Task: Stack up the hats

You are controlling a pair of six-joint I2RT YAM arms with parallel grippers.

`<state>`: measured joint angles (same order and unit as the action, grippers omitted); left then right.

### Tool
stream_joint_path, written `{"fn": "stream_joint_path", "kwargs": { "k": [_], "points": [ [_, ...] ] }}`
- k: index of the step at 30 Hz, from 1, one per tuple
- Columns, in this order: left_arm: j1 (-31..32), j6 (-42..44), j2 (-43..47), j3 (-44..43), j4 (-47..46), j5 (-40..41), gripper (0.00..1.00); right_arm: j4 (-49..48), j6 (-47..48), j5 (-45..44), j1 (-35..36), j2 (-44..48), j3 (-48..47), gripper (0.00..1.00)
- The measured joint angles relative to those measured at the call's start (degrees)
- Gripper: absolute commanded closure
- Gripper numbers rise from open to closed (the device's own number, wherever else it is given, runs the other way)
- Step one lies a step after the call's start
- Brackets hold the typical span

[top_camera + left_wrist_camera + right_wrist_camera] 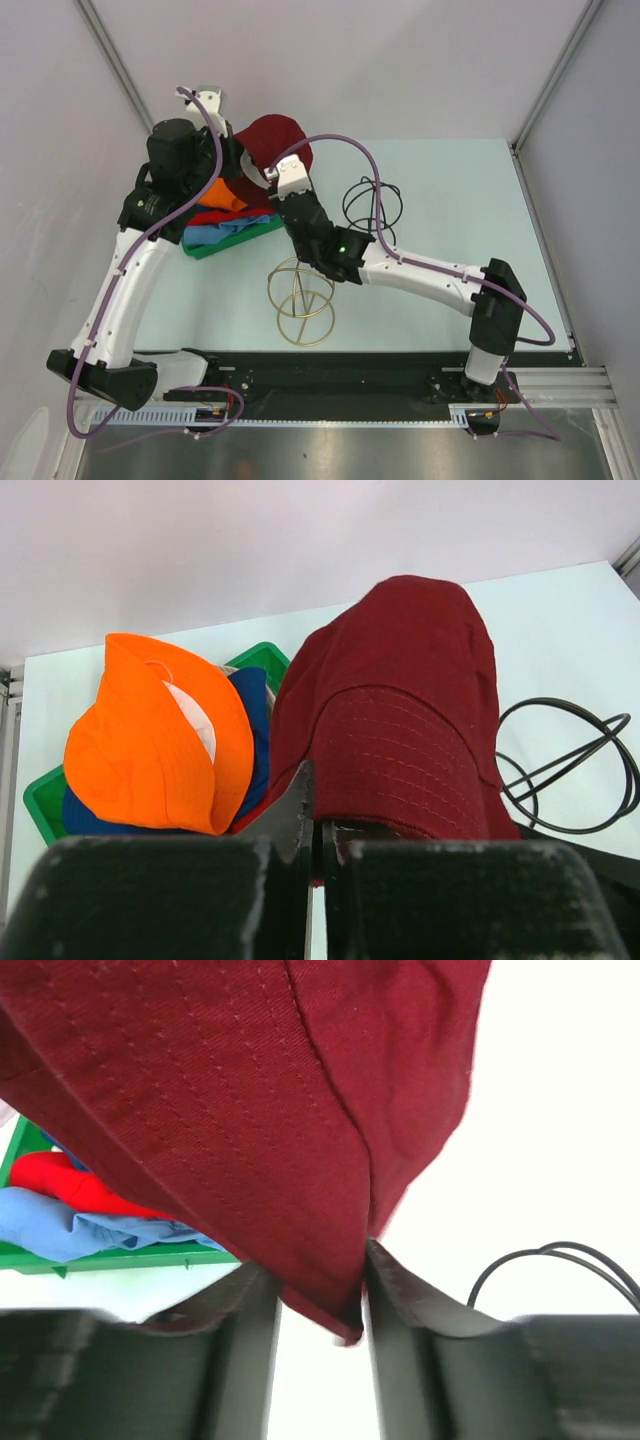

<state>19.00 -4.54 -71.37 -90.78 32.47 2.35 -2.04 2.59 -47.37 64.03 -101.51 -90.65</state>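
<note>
Two robot arms hold a maroon fabric bucket hat [277,138] up off the pale table [450,190] at its far left. It hangs just beyond and to the right of a green plastic tray [42,802] piled with other hats: an orange fabric bucket hat [150,742] lies uppermost, over a navy hat [255,720], a red hat [60,1182] and a light blue hat [70,1232]. The step in hand appears to be carrying the maroon hat onto the black wire globe frame. Done well, both arms would travel toward that frame together, so the cloth neither stretches nor sags. They would centre the crown over the frame, lower until the fabric rests on it, and only then let go together, lest the floppy hat slide off one side. The left gripper [318,822] is clenched almost flat on the maroon brim, with only a sliver between its fingers. The right gripper [318,1282] pinches a thicker fold of the same brim, its jaws a little apart with cloth filling the space. A black wire globe frame [372,205] stands just right of the right gripper, and a gold wire globe frame [300,300] sits nearer the bases; the right forearm should swing clear of both.
</note>
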Motion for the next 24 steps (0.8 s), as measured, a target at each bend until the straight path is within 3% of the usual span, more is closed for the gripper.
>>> {"fn": "stream_joint_path", "kwargs": {
  "k": [1,5,11,16,24],
  "points": [
    [0.0,0.0,0.0,0.02,-0.04,-0.02,1.0,-0.07,0.37,0.2,0.0,0.46,0.42,0.76],
    [0.0,0.0,0.0,0.28,-0.37,-0.02,1.0,-0.15,1.68,1.01,-0.74,2.16,1.2,0.99],
    [0.0,0.48,-0.57,1.77,-1.9,-0.04,1.0,-0.24,2.89,3.15,-3.39,5.4,2.38,1.0],
    [0.46,1.03,-5.51,0.15,-4.57,-0.57,1.0,-1.29,4.87,6.69,-9.84,6.97,2.34,1.0],
    [6.45,1.73,-25.38,-17.03,-8.92,-1.09,1.0,-4.5,9.49,11.93,-24.09,7.37,-0.55,1.0]
  ]
}}
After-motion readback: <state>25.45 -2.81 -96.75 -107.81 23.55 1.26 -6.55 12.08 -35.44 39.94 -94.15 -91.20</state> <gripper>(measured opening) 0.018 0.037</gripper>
